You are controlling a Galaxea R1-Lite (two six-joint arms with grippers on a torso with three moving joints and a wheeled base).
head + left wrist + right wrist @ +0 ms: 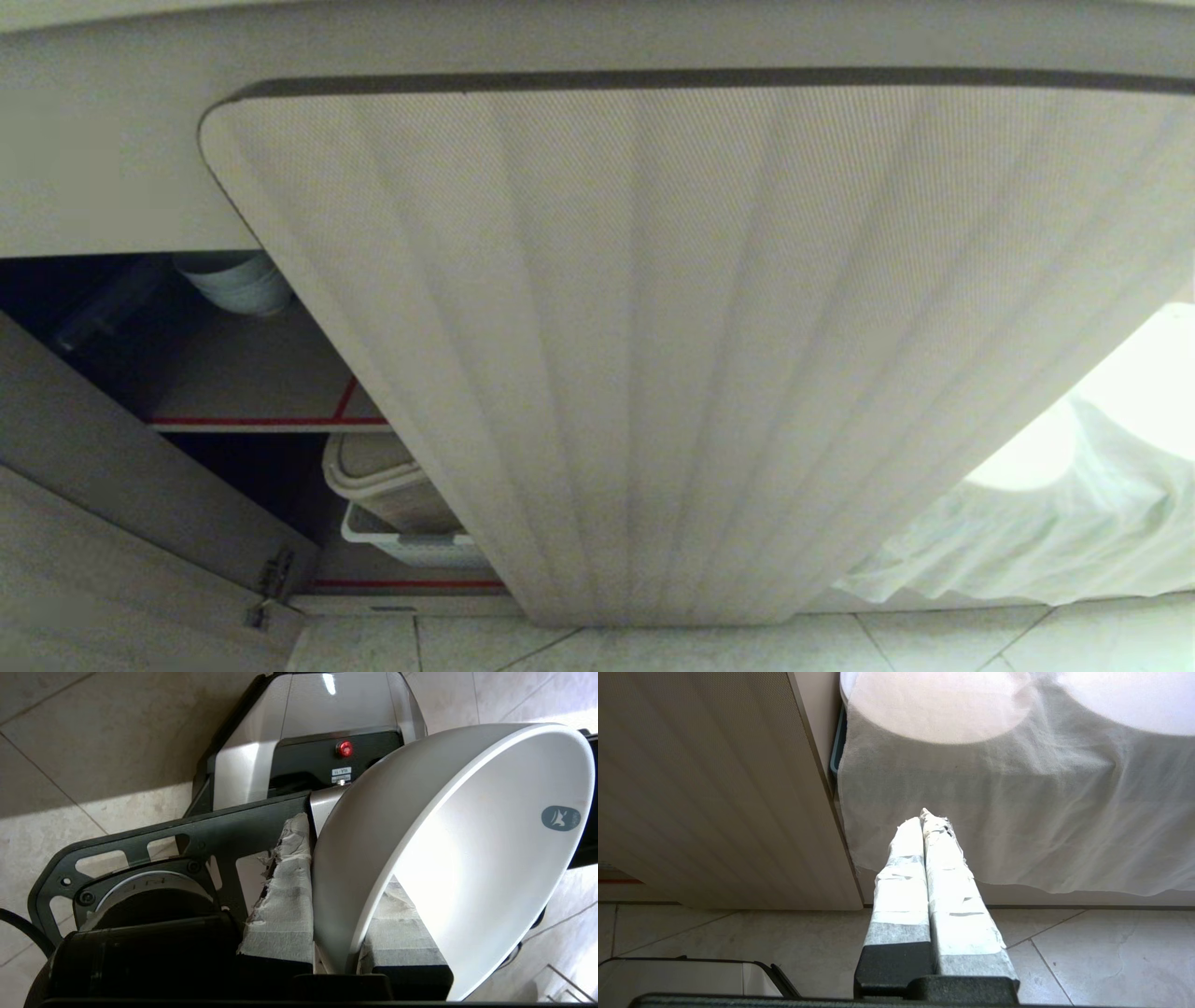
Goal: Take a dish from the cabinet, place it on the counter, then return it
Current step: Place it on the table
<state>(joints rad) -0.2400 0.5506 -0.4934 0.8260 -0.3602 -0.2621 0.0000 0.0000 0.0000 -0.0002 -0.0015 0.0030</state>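
Note:
The dish (467, 835), a deep glossy white bowl with a small grey mark on its inner wall, hangs tilted on its side over the tiled floor. My left gripper (345, 858) is shut on its rim, one taped finger (285, 905) outside the wall and the other inside. The cabinet stands open in the head view: its fluted door (672, 355) swings toward me, and a shelf edged in red tape (261, 392) shows behind it. The counter's top is out of view. My right gripper (922, 816) is shut and empty, low before the white cloth. Neither arm shows in the head view.
White bowls (238, 280) stand at the back of the upper shelf. A beige lidded box (387, 485) and a white basket (411, 546) sit below. A second door (112, 523) stands open at the left. A white cloth (1027, 523) hangs at the right. My base (303, 742) is under the dish.

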